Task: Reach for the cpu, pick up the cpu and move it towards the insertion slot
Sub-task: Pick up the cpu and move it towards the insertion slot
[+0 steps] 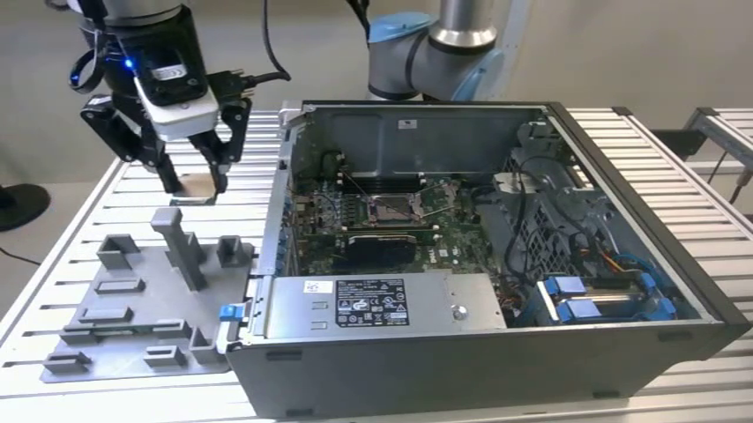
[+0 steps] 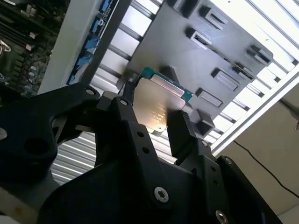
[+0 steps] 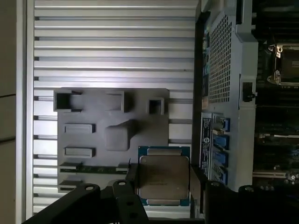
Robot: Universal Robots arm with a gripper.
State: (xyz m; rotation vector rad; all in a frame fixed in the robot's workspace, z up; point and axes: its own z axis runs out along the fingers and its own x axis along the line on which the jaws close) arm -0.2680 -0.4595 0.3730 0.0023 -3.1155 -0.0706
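I am holding the small flat square cpu with the silvery metal top (image 3: 163, 176) between the black two-fingered gripper (image 1: 197, 181); in both wrist views the fingers (image 2: 180, 133) are pressing on two opposite edges of the chip, closed only to its width. The chip's green rim is showing past the metal lid at the free edges.

In the exterior view the gripper is hanging above the slatted aluminium table (image 1: 659, 150), just beyond the far end of the grey plastic fixture plate with its raised blocks (image 1: 141, 304). The chip is sitting flat in the grip and looks clear of the plate; in the second wrist view the cpu (image 2: 159, 105) is showing against the fixture plate below it.

The relation I am watching: the insertion slot, a small square socket with a shiny silver frame and dark centre (image 1: 391, 208), is lying toward the exterior view's right of the gripper, inside the open black computer case (image 1: 495, 352). The case's near side wall is standing between tool and socket. In the first wrist view the socket (image 3: 285, 63) is lying well apart from the chip, past the case's perforated wall. My judgement: pick-up done, the carry across hardly begun.
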